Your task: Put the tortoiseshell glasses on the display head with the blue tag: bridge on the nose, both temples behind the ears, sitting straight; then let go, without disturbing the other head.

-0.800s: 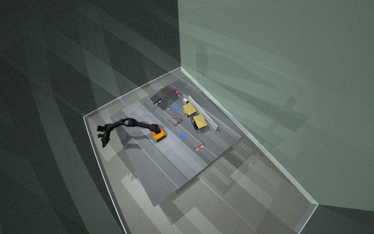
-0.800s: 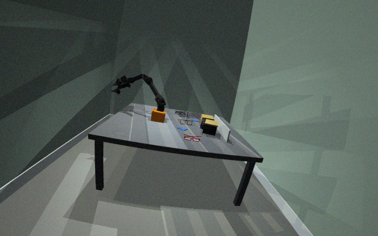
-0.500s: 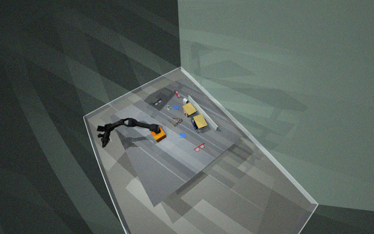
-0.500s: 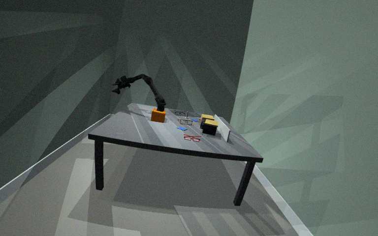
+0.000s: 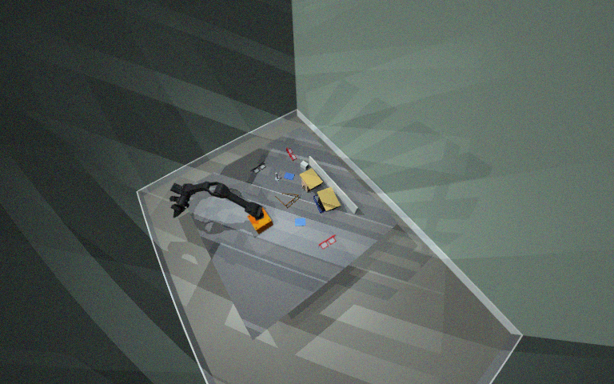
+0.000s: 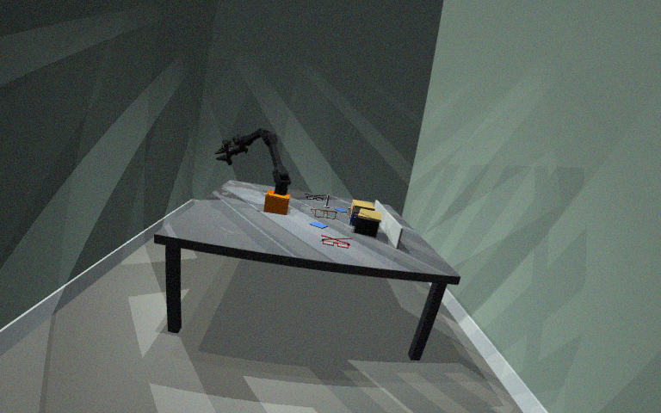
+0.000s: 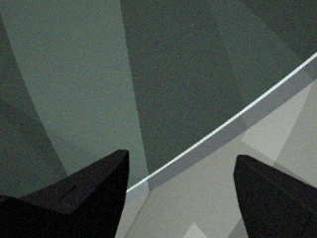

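Tortoiseshell glasses (image 5: pixel 288 199) lie flat on the table (image 6: pixel 219 229), well to the right of the gripper (image 5: pixel 177 204) and beyond the arm's orange base (image 5: pixel 260 221).

We note the gripper at far left, raised off the table's edge and aimed away from the objects. Its jaws stand partly apart with nothing between them; the wrist view shows only wall and floor between the two dark fingers.

Moving right from the hand, we see:
- black glasses (image 5: pixel 258 168), far side
- blue tag (image 5: pixel 300 222), just past the base
- second blue tag (image 5: pixel 289 175)
- two heads with tan tops (image 5: pixel 311 179) (image 5: pixel 328 198), side by side against a white panel (image 5: pixel 332 184)
- red glasses (image 5: pixel 327 242), near side
- red glasses (image 5: pixel 291 154), far side
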You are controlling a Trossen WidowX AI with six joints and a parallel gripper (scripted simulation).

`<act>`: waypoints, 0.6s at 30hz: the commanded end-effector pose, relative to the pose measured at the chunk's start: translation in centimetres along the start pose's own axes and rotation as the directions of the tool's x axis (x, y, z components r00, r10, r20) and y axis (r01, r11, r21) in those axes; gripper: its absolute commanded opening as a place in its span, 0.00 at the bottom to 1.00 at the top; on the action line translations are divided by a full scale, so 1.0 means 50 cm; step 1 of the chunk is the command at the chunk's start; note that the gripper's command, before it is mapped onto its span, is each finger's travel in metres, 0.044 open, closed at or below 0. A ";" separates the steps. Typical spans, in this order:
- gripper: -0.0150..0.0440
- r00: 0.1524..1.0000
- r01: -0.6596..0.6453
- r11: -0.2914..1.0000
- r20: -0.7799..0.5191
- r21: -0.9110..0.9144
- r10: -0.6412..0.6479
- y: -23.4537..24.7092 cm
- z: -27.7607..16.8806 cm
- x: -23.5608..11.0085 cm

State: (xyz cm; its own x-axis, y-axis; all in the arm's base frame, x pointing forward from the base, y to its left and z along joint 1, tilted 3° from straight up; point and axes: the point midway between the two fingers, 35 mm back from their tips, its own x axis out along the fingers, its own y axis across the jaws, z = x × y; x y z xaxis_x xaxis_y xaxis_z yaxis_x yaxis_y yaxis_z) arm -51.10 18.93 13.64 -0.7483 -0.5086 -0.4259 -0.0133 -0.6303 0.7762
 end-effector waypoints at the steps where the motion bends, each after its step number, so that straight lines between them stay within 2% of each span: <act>1: 0.59 0.989 0.115 0.990 0.081 0.080 -0.122 -0.089 0.010 -0.115; 10: 0.59 0.902 0.315 0.909 0.212 0.272 -0.376 -0.245 -0.022 -0.376; 18: 0.59 0.763 0.438 0.770 0.260 0.465 -0.591 -0.345 -0.123 -0.609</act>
State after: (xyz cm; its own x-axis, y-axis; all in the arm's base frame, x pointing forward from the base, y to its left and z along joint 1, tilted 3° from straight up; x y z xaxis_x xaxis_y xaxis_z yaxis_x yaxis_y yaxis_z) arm -29.24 39.77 11.07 -0.7800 0.0478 -0.6240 -0.5587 -0.5023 0.6599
